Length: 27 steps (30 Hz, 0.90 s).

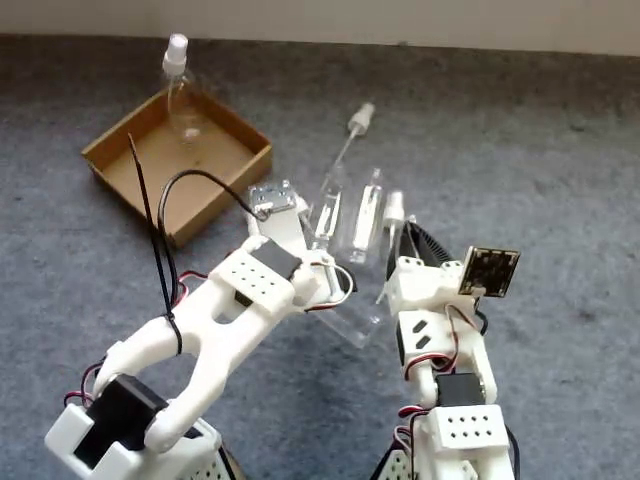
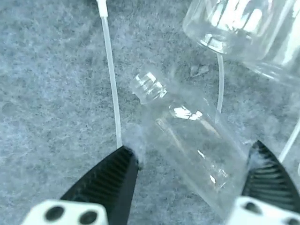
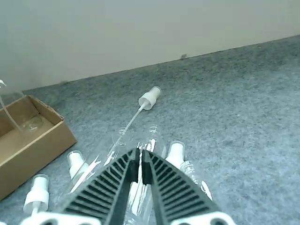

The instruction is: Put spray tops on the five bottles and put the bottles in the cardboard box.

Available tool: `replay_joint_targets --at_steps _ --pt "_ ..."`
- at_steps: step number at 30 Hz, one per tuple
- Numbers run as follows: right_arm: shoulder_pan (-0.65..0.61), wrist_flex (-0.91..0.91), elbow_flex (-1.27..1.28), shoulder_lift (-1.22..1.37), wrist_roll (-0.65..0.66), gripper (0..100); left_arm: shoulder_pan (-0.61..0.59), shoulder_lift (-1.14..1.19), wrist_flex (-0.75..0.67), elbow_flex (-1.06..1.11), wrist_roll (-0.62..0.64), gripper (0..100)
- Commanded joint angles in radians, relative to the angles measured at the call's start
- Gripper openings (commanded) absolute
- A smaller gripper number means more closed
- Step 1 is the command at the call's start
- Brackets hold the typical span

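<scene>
1. Uncapped clear bottle (image 2: 185, 133) lies on its side on the grey desk (image 2: 47, 93), between the wide-apart fingers (image 2: 112, 180) of the left gripper (image 2: 192, 150); I cannot tell whether they touch it.
2. A thin white dip tube (image 2: 111, 79) lies just beside that bottle, and a second clear bottle (image 2: 243, 28) lies near its neck.
3. The right gripper (image 3: 139, 159) has its fingers pressed together above more clear bottles lying side by side, with a loose spray top (image 3: 176, 152) just beside them.
4. Beyond these, a long-tubed spray top (image 3: 150, 98) lies on the desk.
5. The cardboard box (image 1: 215, 210) sits well apart, on the left arm's side; a capped bottle (image 1: 182, 100) stands upright in it.
</scene>
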Motion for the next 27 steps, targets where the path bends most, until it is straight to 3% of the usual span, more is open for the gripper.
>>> replay_joint_targets --at_steps 1,11,21,23,27 --pt "-0.010 -0.028 0.116 -0.013 -0.002 0.8 -0.005 -0.041 -0.080 0.031 0.011 30" --pt "-0.010 -0.028 0.116 -0.013 -0.002 0.8 0.022 -0.041 -0.207 0.145 0.009 30" --pt "-0.010 -0.028 0.116 -0.013 -0.002 0.8 0.036 -0.041 -0.201 0.157 0.006 30" --pt "-0.010 -0.028 0.116 -0.013 -0.002 0.8 0.036 -0.041 -0.199 0.162 0.006 28" --pt "-0.010 -0.028 0.116 -0.013 -0.002 0.8 0.035 -0.041 -0.204 0.168 0.003 11"
